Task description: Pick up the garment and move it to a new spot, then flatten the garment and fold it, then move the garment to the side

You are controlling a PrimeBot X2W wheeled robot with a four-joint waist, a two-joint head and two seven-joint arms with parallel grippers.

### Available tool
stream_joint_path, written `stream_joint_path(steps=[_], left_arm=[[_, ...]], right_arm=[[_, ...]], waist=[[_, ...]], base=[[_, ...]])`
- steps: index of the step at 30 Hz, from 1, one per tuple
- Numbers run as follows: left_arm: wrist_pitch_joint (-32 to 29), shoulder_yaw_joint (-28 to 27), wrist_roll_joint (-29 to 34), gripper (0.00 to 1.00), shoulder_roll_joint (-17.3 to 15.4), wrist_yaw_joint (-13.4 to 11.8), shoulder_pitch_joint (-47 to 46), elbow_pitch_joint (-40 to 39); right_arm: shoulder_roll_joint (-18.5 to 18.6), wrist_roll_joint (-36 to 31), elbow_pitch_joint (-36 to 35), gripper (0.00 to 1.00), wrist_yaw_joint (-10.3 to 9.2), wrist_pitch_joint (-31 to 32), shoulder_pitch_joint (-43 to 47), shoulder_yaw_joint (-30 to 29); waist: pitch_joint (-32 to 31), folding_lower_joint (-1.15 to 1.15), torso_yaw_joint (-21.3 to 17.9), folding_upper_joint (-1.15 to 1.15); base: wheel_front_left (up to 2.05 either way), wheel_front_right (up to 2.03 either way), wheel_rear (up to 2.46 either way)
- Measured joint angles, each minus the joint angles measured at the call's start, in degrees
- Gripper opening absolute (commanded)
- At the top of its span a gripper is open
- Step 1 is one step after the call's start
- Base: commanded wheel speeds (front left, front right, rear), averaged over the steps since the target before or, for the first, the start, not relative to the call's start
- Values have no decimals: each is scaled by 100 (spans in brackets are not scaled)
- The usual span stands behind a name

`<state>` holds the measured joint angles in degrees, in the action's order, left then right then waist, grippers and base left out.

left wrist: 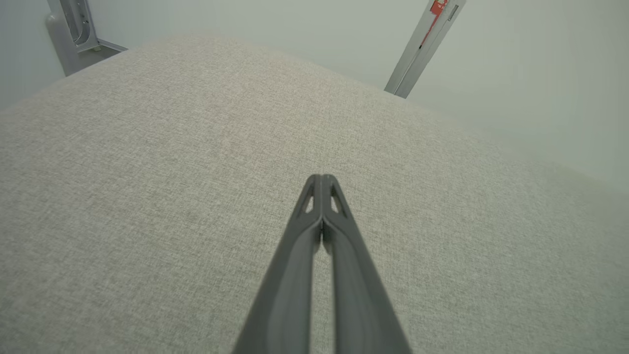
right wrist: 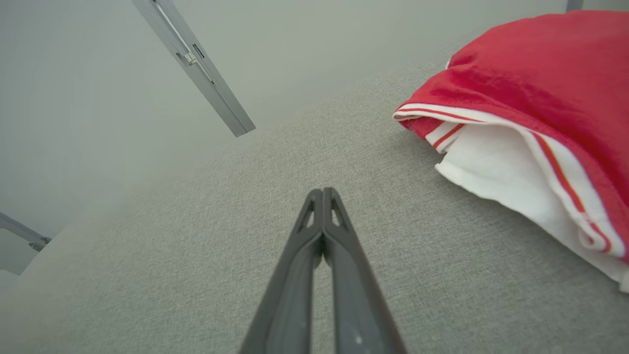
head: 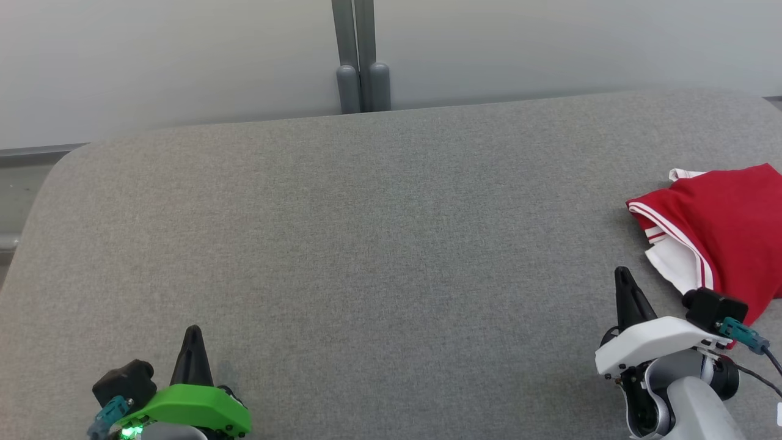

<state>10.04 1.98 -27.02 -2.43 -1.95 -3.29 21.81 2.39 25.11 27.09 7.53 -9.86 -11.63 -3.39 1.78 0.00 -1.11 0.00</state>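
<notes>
The garment [head: 721, 232] is red with white trim and red stripes, lying bunched at the right edge of the grey fabric table [head: 366, 244]. It also fills the right side of the right wrist view as a red and white heap [right wrist: 530, 98]. My right gripper [head: 623, 273] is shut and empty, just left of and nearer than the garment, apart from it; its fingertips [right wrist: 322, 191] meet above bare fabric. At the lower left, my left gripper [head: 193, 330] is shut with nothing in it, its tips [left wrist: 322, 178] pressed together over bare table.
Two grey posts [head: 362, 85] stand behind the table's far edge against a pale wall. The table's rounded far left corner [head: 73, 159] drops off to the floor. A metal rail [right wrist: 196, 64] crosses the wall in the right wrist view.
</notes>
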Motion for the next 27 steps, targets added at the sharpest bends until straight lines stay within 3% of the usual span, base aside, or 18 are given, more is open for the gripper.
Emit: stream_joint_path(steps=[27], left_arm=[[-582, -291, -2303, 0, -2, 330, -45, -276]], right_arm=[[9, 2353, -463, 0, 0, 558, 194, -104]], waist=[[-40, 0, 28, 0]], base=[[0, 0, 0]])
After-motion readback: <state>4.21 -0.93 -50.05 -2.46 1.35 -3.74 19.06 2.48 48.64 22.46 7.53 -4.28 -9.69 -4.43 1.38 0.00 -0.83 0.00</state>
